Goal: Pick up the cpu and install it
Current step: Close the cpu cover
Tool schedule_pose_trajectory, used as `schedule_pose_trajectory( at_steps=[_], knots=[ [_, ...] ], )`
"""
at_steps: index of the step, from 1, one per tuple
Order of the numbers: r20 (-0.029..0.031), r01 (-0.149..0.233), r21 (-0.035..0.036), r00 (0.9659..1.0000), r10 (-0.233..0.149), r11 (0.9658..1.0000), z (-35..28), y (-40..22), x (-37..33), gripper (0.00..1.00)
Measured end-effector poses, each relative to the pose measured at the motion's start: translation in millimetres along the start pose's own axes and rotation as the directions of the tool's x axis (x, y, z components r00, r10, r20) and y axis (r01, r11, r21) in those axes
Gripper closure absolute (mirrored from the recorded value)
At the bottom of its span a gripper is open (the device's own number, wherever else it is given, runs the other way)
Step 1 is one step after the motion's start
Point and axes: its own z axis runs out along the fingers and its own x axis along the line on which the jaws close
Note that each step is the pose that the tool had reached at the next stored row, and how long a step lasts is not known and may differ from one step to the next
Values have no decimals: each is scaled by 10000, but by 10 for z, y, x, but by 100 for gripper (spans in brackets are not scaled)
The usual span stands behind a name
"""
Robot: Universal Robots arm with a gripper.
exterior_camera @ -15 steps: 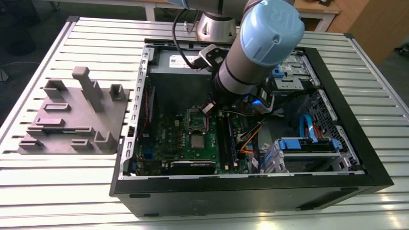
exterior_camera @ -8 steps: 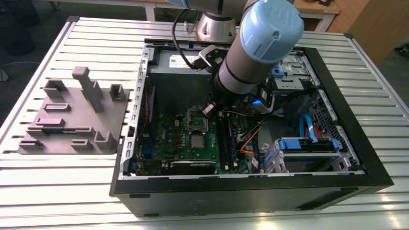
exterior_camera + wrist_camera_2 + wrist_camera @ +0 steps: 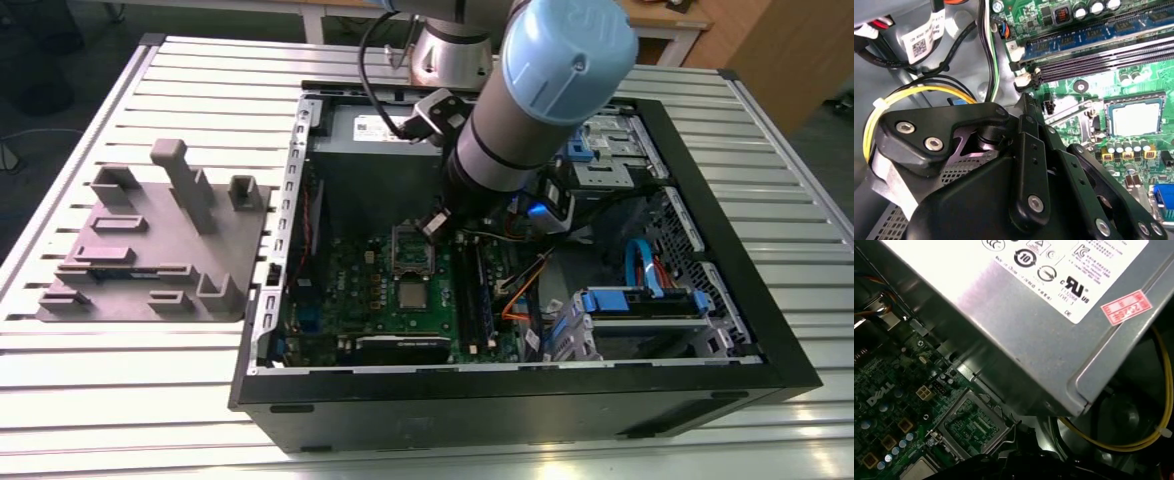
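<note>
The cpu (image 3: 414, 293) is a small silver-grey square lying flat in the socket of the green motherboard (image 3: 354, 285), inside the open computer case. In the second wrist view the cpu (image 3: 1132, 119) sits inside a dark socket border. One corner of the cpu (image 3: 916, 472) shows in the first wrist view. The metal socket frame (image 3: 411, 250) stands hinged open just behind the chip, and it also appears as the socket frame (image 3: 974, 427) in the first wrist view. My gripper (image 3: 443, 222) hangs low in the case just behind that frame, apart from the chip. Its black linkage (image 3: 1024, 200) fills the foreground.
The grey power supply box (image 3: 1019, 325) sits close beside the gripper, with yellow and black cables (image 3: 919, 92) trailing from it. Memory slots (image 3: 1104, 55) run beside the socket. Drive bays (image 3: 641, 300) fill the exterior view's right. A grey fixture block (image 3: 154, 250) stands on the slatted table, left of the case.
</note>
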Motion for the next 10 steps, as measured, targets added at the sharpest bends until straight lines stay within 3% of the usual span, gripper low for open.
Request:
schedule_pose_trajectory(
  at_steps=[10],
  knots=[
    [-56,95,25,9999,-95,10000,-52,28,11,90]
  ],
)
